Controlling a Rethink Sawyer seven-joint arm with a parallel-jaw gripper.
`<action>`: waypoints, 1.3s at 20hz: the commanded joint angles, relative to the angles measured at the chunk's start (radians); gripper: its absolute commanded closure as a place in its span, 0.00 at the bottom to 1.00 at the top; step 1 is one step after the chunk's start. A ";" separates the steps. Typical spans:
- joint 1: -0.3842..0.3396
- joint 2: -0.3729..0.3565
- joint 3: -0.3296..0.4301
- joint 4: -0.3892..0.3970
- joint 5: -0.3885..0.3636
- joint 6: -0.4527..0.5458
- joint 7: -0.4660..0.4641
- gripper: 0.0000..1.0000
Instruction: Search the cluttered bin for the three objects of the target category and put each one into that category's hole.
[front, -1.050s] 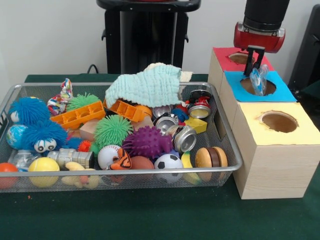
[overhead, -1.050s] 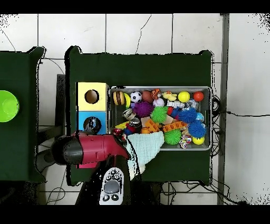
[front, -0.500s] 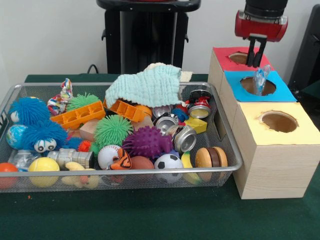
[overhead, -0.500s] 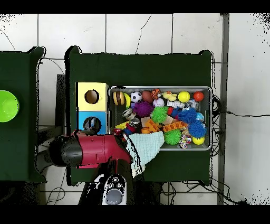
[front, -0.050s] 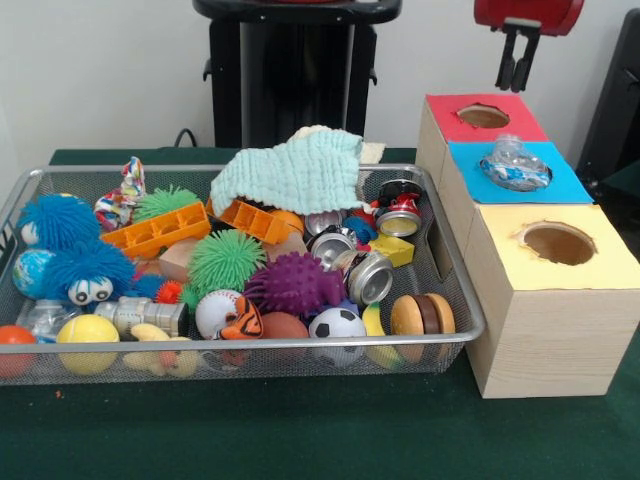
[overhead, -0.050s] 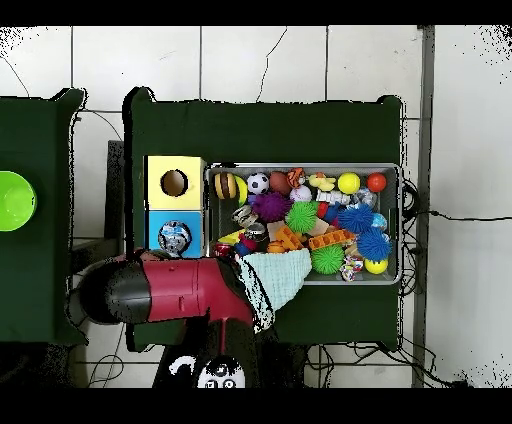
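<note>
Dozens of toys crowd the wire bin (front, -0.050s: 455, 300), and a crushed plastic bottle (front, -0.050s: 514, 167) lies across the blue box's hole (overhead, -0.050s: 174, 238). Only the front view shows the gripper (front, -0.050s: 517, 78) raised above it, empty, its fingers seemingly close together; overhead the red arm (overhead, -0.050s: 180, 292) hides it.

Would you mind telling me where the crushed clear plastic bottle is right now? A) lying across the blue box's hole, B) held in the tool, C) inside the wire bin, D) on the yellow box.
A: the crushed bottle lies across the hole in the blue box, and the tool hangs empty above.
</note>
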 joint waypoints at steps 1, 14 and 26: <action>-0.040 0.002 0.049 0.018 0.012 0.057 0.067 1.00; -0.031 0.100 0.078 -0.045 0.025 -0.066 0.100 1.00; -0.009 0.149 0.063 -0.120 0.036 -0.061 0.131 1.00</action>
